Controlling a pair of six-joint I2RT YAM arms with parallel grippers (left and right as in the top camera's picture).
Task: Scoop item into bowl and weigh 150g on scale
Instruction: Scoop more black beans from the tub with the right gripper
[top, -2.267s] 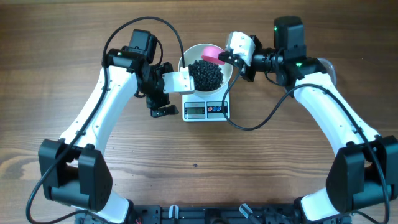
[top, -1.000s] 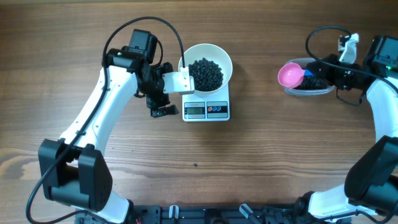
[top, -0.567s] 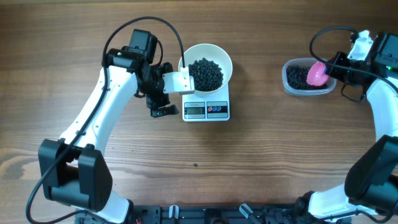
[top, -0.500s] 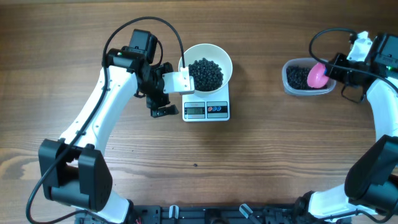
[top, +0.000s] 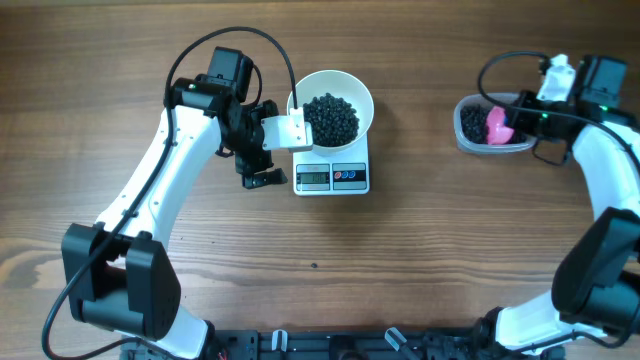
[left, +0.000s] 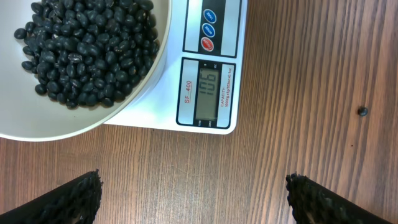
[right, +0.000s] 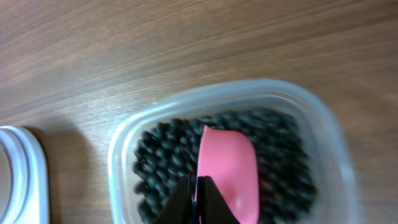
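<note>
The white bowl (top: 333, 92) stands on the white scale (top: 333, 176) and holds a dark heap of black beans (top: 330, 117); the bowl (left: 81, 121), beans (left: 87, 43) and scale (left: 208, 62) also fill the left wrist view. My left gripper (top: 262, 168) hovers just left of the scale, open, its fingertips (left: 74, 198) wide apart over bare wood. At the far right my right gripper (right: 196, 202) is shut on the pink scoop (right: 227, 167), which is tilted on edge down among the black beans (right: 168, 155) in the clear tub (top: 492, 125).
Cables loop above both arms. A small dark speck (left: 362, 111) lies on the wood in front of the scale. The tub (right: 124, 146) sits near the table's right side, with my right arm (top: 600, 160) curving round to the right of it.
My right gripper has carried the pink scoop from above the white bowl into the tub, tipping it on edge among the beans. The left arm, bowl and scale have not moved.
</note>
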